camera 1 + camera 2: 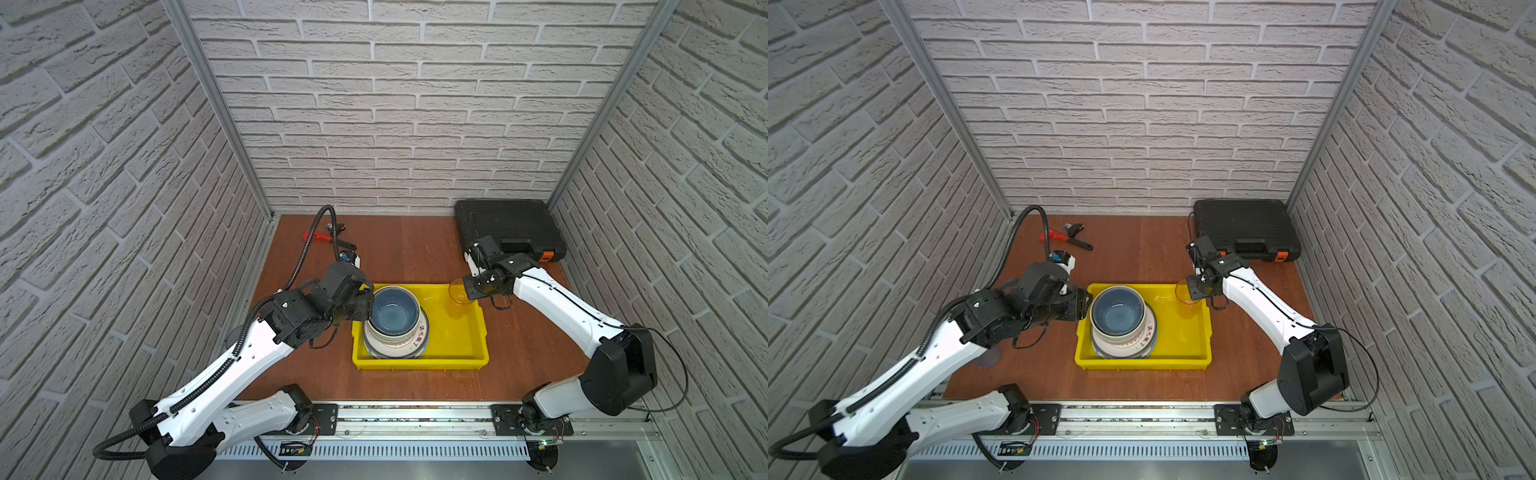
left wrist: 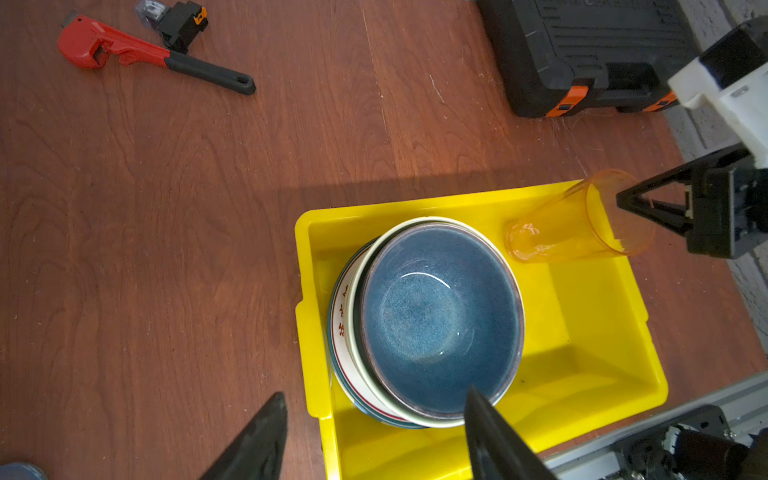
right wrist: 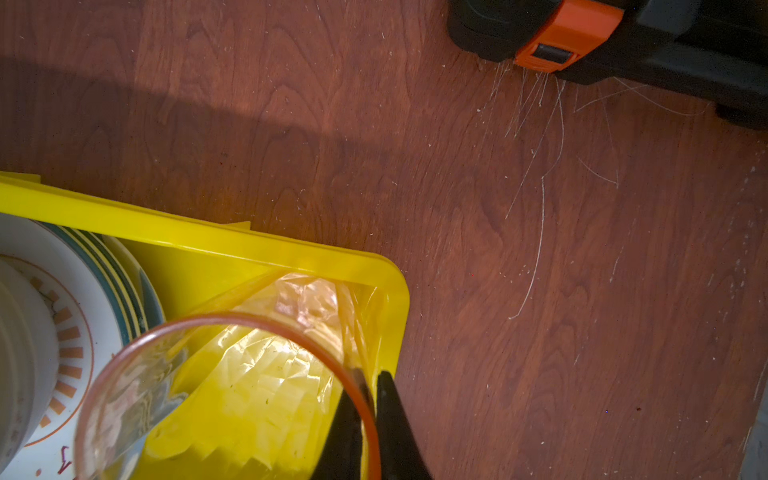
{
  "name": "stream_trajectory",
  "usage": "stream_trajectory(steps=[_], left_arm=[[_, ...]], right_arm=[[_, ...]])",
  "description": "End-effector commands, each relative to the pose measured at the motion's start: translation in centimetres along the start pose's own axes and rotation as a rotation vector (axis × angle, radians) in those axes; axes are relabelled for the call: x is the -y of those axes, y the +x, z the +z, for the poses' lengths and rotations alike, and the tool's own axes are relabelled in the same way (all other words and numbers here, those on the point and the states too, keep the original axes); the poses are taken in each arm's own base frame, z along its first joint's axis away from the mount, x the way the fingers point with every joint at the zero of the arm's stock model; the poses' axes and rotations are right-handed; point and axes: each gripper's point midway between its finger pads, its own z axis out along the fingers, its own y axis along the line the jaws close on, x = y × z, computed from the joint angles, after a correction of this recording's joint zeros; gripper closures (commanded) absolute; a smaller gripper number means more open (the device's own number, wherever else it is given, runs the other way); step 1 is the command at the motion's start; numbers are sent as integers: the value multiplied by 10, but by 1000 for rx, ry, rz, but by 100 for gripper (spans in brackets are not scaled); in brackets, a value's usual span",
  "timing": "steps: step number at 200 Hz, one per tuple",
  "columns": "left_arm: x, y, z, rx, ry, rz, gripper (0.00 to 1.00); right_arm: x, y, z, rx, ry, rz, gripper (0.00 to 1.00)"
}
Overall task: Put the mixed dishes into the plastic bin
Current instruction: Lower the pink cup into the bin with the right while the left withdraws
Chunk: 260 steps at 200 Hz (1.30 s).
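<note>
Nearest, the left claw [image 2: 374, 392] gapes open, high above the yellow bin's [image 2: 436, 203] left wall beside the stacked dark-blue bowl [image 2: 436, 316], its arm elbow-bent and raised. Outstretched, the right arm's right claw [image 3: 371, 386] pinches the tilted orange tumbler's [image 3: 232, 395] rim, base dipping into the bin's far right corner.

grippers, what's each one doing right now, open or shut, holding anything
Left gripper: open, holding nothing, by the dark-blue bowl.
Right gripper: shut on the rim of the orange tumbler, at the yellow bin corner.
</note>
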Motion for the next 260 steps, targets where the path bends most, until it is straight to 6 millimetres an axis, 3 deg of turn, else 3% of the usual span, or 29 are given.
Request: stream_trajectory(steps=[1,128,142,195,219,260], left_arm=[[-3,0,0,-5,-12,8,32],[-21,4,-5,1,-76,-8,32],[-27,5,-6,-7,-102,-16,32],[-93,19,-16,-95,-301,-124,30],[-126,29,-26,-123,-406,-199,30],[-182,42,-49,-141,-629,-310,31]], right_arm=[[2,-15,2,65,2,32,94],[0,-11,-4,67,-20,31,78],[-1,-12,-9,75,-28,33,71],[-2,-18,-48,155,-84,33,44],[-6,-26,-65,206,-123,22,41],[-19,-31,-72,214,-193,-4,41]])
